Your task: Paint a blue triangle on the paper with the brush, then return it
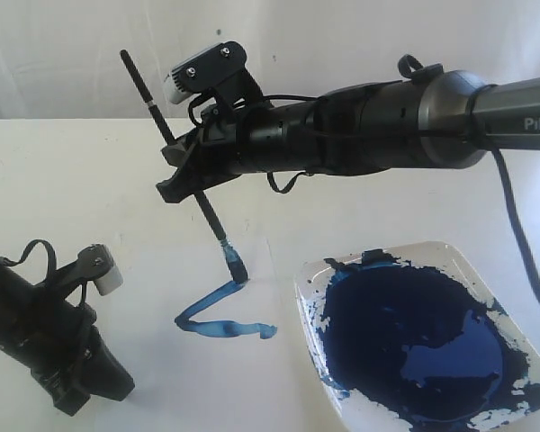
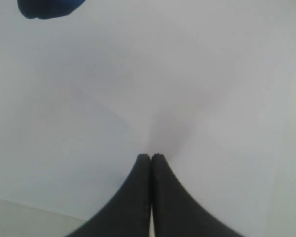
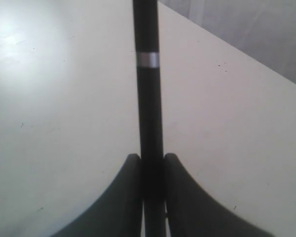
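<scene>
My right gripper point(image 1: 177, 183) reaches in from the right and is shut on the brush point(image 1: 208, 212) at mid-handle, tilted. In the right wrist view the black handle point(image 3: 148, 98) sits clamped between the fingers of that gripper point(image 3: 152, 160). The blue-stained bristles point(image 1: 236, 268) touch the paper point(image 1: 198, 360) at the upper end of the blue triangle point(image 1: 225, 328), which shows as two joined strokes, open on its right side. My left gripper point(image 1: 67, 396) rests low at the front left, shut with nothing in it; the left wrist view shows its tips point(image 2: 151, 157) closed over the white paper point(image 2: 138, 74).
A white square paint tray point(image 1: 450, 250) holding a large dark blue pool stands at the front right, close to the strokes. A blue patch point(image 2: 49, 7) shows at one edge of the left wrist view. The right arm's cable hangs along the far right.
</scene>
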`<state>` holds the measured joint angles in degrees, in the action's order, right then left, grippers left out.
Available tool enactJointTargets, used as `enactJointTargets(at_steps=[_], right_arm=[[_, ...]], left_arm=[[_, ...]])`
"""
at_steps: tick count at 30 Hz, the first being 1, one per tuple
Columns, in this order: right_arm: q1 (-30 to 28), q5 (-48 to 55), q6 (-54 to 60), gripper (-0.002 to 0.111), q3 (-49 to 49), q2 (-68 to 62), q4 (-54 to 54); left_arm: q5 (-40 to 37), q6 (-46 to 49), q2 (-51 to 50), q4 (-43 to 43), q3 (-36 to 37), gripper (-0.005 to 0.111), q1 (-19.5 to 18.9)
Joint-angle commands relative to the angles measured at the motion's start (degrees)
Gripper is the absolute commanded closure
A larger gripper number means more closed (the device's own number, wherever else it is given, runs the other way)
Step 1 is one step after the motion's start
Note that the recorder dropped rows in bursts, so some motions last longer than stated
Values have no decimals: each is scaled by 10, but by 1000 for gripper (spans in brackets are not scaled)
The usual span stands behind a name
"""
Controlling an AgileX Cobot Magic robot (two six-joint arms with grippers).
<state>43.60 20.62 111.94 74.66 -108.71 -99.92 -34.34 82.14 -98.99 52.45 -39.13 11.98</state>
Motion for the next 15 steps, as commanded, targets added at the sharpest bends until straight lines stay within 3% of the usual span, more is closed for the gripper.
enactJointTargets(at_steps=[1,9,15], right_arm=[[-4,-3,-17,108,-1,5,0],[-4,-4,-45,108,-1,6,0],[-4,-17,-124,108,-1,6,86]], left_arm=[[-13,0,3,1,4,107,1],[-13,0,3,1,4,107,1],[-13,0,3,1,4,107,1]])
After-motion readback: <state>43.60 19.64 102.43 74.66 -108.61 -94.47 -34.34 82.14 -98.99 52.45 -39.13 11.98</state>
